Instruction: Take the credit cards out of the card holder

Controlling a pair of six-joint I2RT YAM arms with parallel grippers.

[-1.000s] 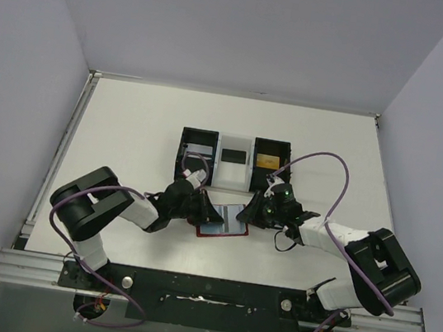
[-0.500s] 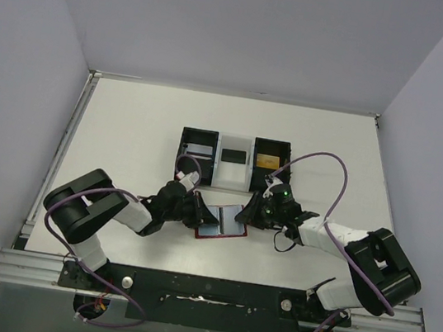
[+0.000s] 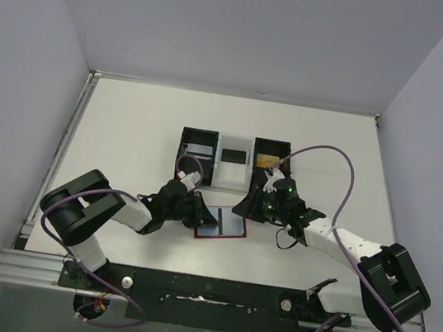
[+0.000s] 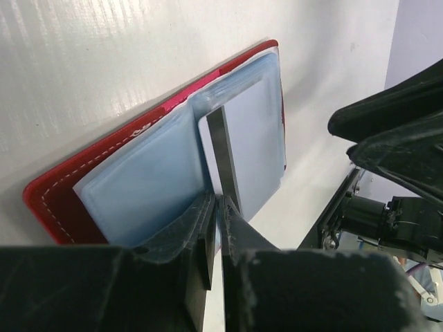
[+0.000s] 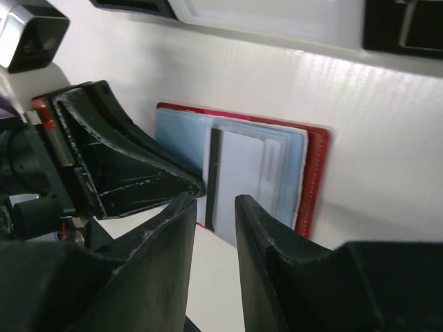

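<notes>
The card [image 4: 249, 149] that matters is a pale one with a dark stripe down one edge, tucked among the blue-grey sleeves [image 4: 149, 176] of the open red holder [image 4: 62, 200]. I'd judge it light, stiff and slick. It should slide out cleanly if drawn across its own width, and the striped edge looks like the place to pinch, since it seems to poke a little past its sleeve. The sleeves look soft and floppy, so they may drag along with the card unless the holder is pinned down.

The holder lies open just below the centre of the top view. The left claw [image 4: 216, 207] is at the holder's left side with its tips pressed together at the near end of the stripe. Whether they nip a sleeve, the card or nothing, I cannot tell. The right claw [image 5: 214, 204] hangs over the holder's right half, its tips a narrow gap apart with nothing between them.

The counter [image 3: 125, 143] is white, smooth and faintly ribbed, so I'd expect the light holder to skid on it easily. Three bins [image 3: 181, 160] stand in a row just above the holder in the top view, close to both claws. Plain grey walls [image 3: 20, 61] close in on the left, the right and behind. Both arms crowd the same small patch, so a knock between them is the risk I'd watch.
</notes>
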